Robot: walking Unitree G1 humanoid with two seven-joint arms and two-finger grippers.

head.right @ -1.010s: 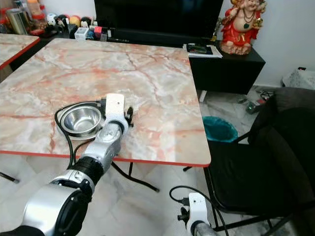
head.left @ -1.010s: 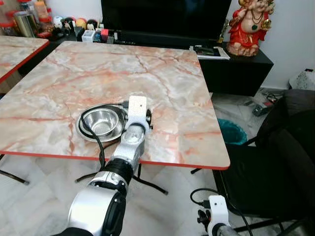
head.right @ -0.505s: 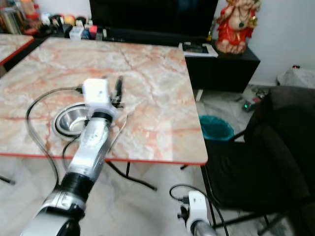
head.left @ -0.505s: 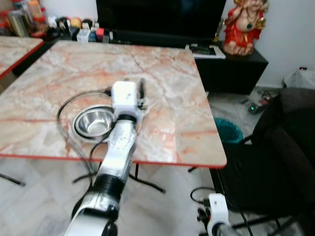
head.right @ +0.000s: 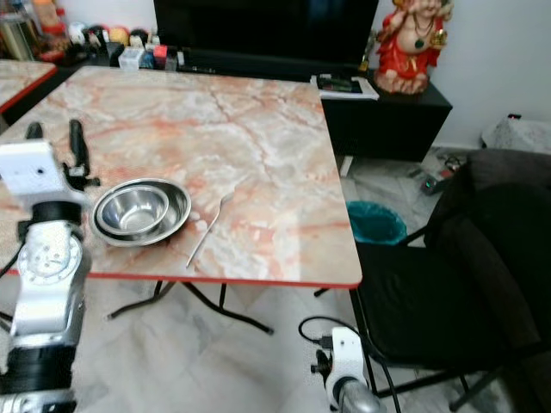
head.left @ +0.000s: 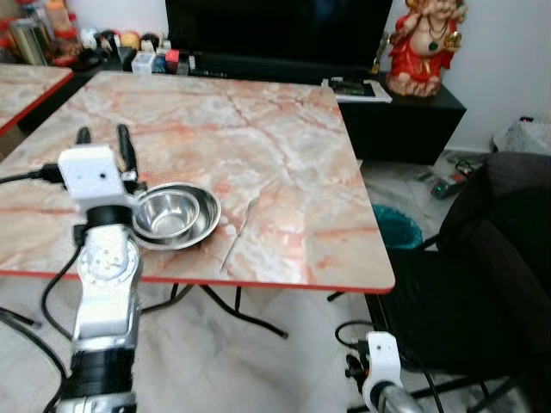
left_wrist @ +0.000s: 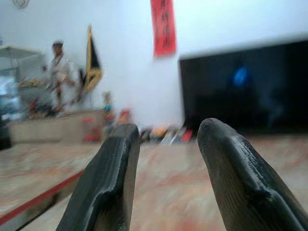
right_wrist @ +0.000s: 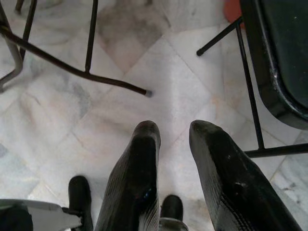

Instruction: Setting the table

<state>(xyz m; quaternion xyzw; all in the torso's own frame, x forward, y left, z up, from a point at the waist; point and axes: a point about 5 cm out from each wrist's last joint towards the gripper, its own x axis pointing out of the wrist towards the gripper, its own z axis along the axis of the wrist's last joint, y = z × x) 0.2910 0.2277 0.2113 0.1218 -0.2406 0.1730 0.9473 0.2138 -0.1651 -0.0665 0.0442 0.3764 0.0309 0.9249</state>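
Left gripper [head.left: 102, 142], fingers spread and empty, beside steel bowl [head.left: 175, 214] and spoon [head.left: 238, 232]: a careless sweep could knock either off the worktop [head.left: 284, 129].

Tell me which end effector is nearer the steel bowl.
Left. The left end effector is raised just beside the bowl, on its left, fingers open. The right end effector hangs low over the floor by the chair.

The small cluttered items on the black TV cabinet [head.left: 129, 58] were too small to identify; the tall red figurine's [head.left: 422, 43] head was cropped.
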